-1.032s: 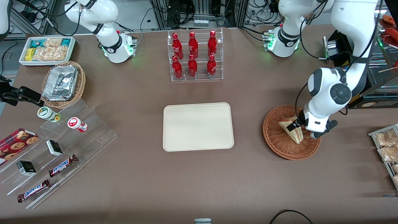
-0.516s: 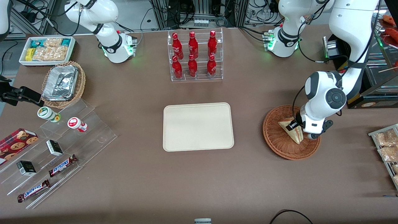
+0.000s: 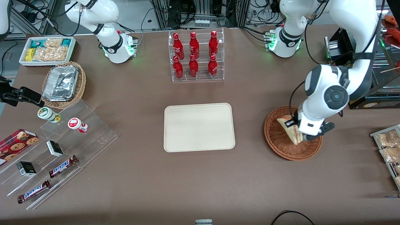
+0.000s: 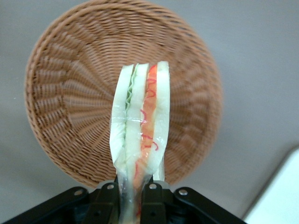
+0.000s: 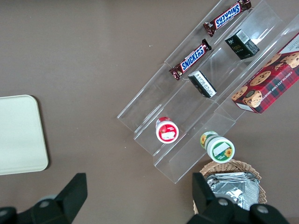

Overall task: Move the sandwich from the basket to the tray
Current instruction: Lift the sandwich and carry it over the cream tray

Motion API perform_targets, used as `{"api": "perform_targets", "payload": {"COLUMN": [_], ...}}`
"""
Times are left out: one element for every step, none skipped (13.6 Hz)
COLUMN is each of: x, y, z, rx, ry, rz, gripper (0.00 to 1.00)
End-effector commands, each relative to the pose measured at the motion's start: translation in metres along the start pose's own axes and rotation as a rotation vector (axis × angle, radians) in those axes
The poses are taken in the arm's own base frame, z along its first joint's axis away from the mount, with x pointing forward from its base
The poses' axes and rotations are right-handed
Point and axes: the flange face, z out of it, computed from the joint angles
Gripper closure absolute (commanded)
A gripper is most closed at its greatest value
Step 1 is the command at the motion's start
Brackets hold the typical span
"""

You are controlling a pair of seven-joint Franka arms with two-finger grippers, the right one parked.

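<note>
My left gripper (image 3: 294, 125) is shut on the sandwich (image 3: 286, 124), a plastic-wrapped wedge with a red-orange and green filling. It holds the wedge by its narrow end a little above the round reddish-brown basket (image 3: 278, 142). In the left wrist view the sandwich (image 4: 140, 126) stands out from the gripper (image 4: 133, 192) with the basket (image 4: 70, 102) beneath it, holding nothing else. The cream-beige tray (image 3: 199, 127) lies flat at mid-table, toward the parked arm's end from the basket, and its corner (image 4: 280, 196) shows in the wrist view.
A clear rack of red bottles (image 3: 195, 56) stands farther from the front camera than the tray. A tan wicker basket with foil containers (image 3: 64, 84), a white snack bin (image 3: 47, 50) and an acrylic step display (image 3: 62, 150) sit toward the parked arm's end. Snack packets (image 3: 389, 147) lie at the working arm's end.
The gripper has risen with the sandwich, lifting it off the basket floor and shifting it slightly toward the tray.
</note>
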Motion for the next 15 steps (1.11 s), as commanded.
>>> {"api": "perform_targets", "payload": {"x": [-0.016, -0.026, -0.038, -0.056, -0.065, -0.072, -0.088, -0.104, -0.115, -0.129, -0.143, -0.152, -0.162, -0.170, -0.177], "y": [0.059, 0.084, 0.111, 0.144, 0.169, 0.190, 0.216, 0.237, 0.254, 0.270, 0.286, 0.299, 0.312, 0.324, 0.333], "z": [-0.004, -0.002, 0.007, 0.014, 0.021, 0.027, 0.033, 0.038, 0.040, 0.042, 0.046, 0.051, 0.056, 0.062, 0.068], "rx": [0.012, 0.006, 0.004, 0.008, 0.011, 0.011, 0.006, 0.001, -0.005, -0.011, -0.017, -0.023, -0.030, -0.035, -0.038], "ry": [0.001, 0.000, -0.011, -0.023, -0.033, -0.045, -0.046, -0.044, -0.038, -0.036, -0.034, -0.033, -0.033, -0.032, -0.031], "rz": [0.108, 0.143, 0.180, 0.229, 0.262, 0.277, 0.300, 0.302, 0.299, 0.301, 0.303, 0.291, 0.275, 0.255, 0.237], "gripper": [1.00, 1.00, 1.00, 1.00, 1.00, 1.00, 1.00, 1.00, 1.00, 1.00, 1.00, 1.00, 1.00, 1.00, 1.00]}}
